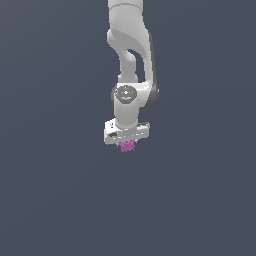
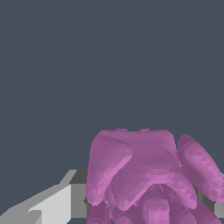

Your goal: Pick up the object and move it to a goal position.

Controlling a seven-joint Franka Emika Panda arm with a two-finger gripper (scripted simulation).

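The object (image 1: 128, 146) is a small magenta-purple bumpy lump. In the exterior view it sits right under the white gripper (image 1: 127, 145), at the centre of the picture, with most of it hidden by the hand. In the wrist view the object (image 2: 144, 175) fills the lower right and sits between the fingers; one grey finger (image 2: 54, 203) shows beside it and touches its side. The gripper is shut on the object. I cannot tell whether the object rests on the floor or hangs above it.
The white arm (image 1: 131, 60) comes down from the top of the exterior view. A plain dark grey-blue surface (image 1: 50, 200) lies all around. No goal marker shows.
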